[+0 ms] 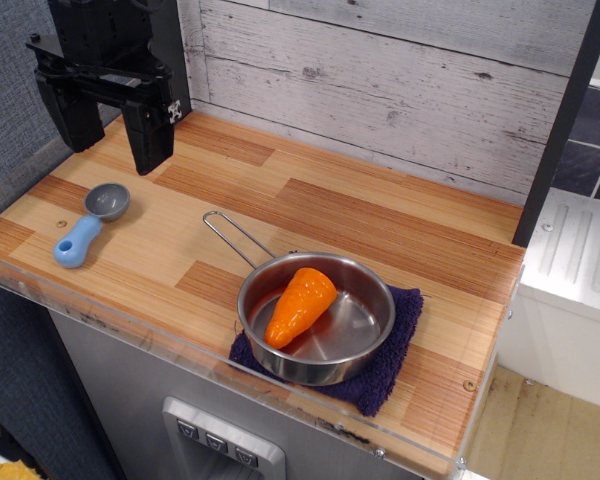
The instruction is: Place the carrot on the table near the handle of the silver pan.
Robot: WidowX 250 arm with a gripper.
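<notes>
The orange carrot (300, 305) lies inside the silver pan (365, 335), its tip toward the front left. The pan sits on a dark blue cloth (400, 345) at the front right of the wooden table (380, 215). The pan's wire loop handle (234, 236) sticks out to the upper left over the wood. My black gripper (112, 150) hangs at the back left, well away from the pan, its two fingers apart and empty.
A blue scoop with a grey bowl (92, 222) lies at the left of the table, below the gripper. A grey plank wall stands behind. A clear acrylic edge (210, 370) runs along the front. A black post (565, 120) stands at the right.
</notes>
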